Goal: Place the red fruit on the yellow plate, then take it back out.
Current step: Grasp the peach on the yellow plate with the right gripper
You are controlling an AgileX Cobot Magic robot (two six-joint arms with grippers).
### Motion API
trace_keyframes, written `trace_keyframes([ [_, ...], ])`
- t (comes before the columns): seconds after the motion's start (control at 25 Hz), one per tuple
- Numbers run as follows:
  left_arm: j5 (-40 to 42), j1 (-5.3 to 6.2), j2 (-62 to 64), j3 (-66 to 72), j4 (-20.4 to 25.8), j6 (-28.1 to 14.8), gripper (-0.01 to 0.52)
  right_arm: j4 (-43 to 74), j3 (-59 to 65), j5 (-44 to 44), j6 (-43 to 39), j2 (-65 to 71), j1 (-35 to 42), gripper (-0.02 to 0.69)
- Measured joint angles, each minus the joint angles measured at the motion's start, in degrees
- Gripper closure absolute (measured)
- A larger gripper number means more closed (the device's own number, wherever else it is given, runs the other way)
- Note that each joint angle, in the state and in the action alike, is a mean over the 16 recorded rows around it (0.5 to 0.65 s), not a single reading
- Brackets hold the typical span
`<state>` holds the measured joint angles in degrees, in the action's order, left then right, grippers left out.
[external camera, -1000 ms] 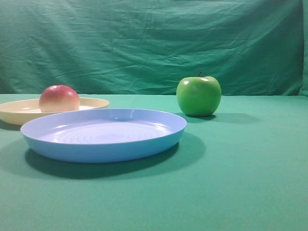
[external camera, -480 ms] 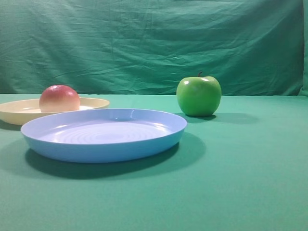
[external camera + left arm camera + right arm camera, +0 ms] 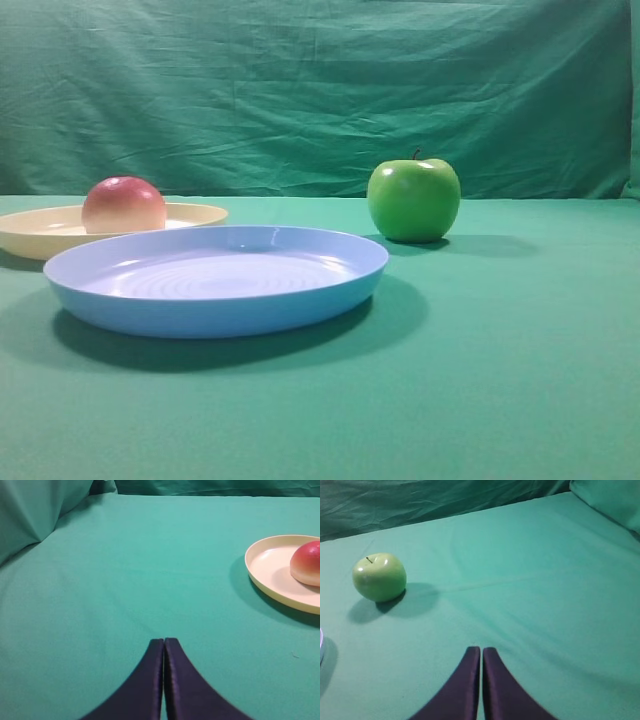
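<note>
red fruit on yellow plate | well apart from closed left jaws

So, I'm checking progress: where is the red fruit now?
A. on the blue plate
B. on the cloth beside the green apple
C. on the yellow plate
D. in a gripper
C: the red fruit sits on the yellow plate, with both grippers shut and empty, away from it.

We see a wrinkled green cloth backdrop hanging behind a table draped in green cloth.
</note>
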<state>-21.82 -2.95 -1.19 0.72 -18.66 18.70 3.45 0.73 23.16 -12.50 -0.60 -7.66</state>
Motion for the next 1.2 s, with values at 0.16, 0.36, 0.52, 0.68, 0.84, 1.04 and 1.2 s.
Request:
trace_keyframes([
  [0.16,0.0,0.00,0.0,0.0,0.0,0.0,0.514,0.0,0.6,-1.0,0.1,0.0,0.0,0.665],
  [0.36,0.0,0.00,0.0,0.0,0.0,0.0,0.514,-0.1,0.7,-1.3,0.1,0.0,0.0,0.665],
  [0.52,0.0,0.00,0.0,0.0,0.0,0.0,0.514,-0.3,0.6,-1.7,0.2,0.0,0.0,0.665],
  [0.68,0.0,0.00,0.0,0.0,0.0,0.0,0.514,-0.4,-0.8,-1.6,0.2,0.3,0.0,0.665],
  [0.84,0.0,0.00,0.0,0.0,0.0,0.0,0.514,-0.5,-4.4,-0.6,0.2,2.0,0.0,0.665],
  [1.04,0.0,0.00,0.0,0.0,0.0,0.0,0.514,-0.4,-12.0,2.3,0.9,6.3,0.0,0.665],
  [1.2,0.0,0.00,0.0,0.0,0.0,0.0,0.514,-0.2,-19.8,5.1,2.1,10.7,0.1,0.665],
])
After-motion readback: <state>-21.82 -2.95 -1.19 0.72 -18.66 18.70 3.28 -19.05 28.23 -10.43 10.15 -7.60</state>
